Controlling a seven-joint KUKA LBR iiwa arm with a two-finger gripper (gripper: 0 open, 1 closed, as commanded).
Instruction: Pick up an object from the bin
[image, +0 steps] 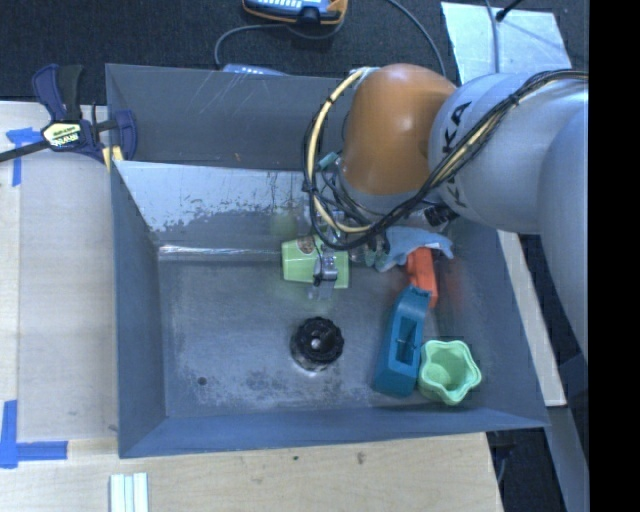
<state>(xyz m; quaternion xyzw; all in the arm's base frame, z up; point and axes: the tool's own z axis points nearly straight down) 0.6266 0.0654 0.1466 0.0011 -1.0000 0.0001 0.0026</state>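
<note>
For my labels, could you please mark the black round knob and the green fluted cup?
Black round knob (317, 341): camera view, its top centre.
Green fluted cup (449, 369): camera view, its hollow inside.

Arm entered from right, its orange cover (395, 130) over far middle of grey bin (140, 330). Gripper (325, 268) was low at pale green block (298, 264) lying near far wall; contact could not be told. Black round piece (317, 342) lay on mid-floor, nearer than block and apart from it. On right side lay slotted blue block (402, 345), with pale green flower-shaped cup (449, 371) touching its near end and orange piece (422, 268) at its far end, partly under arm.
</note>
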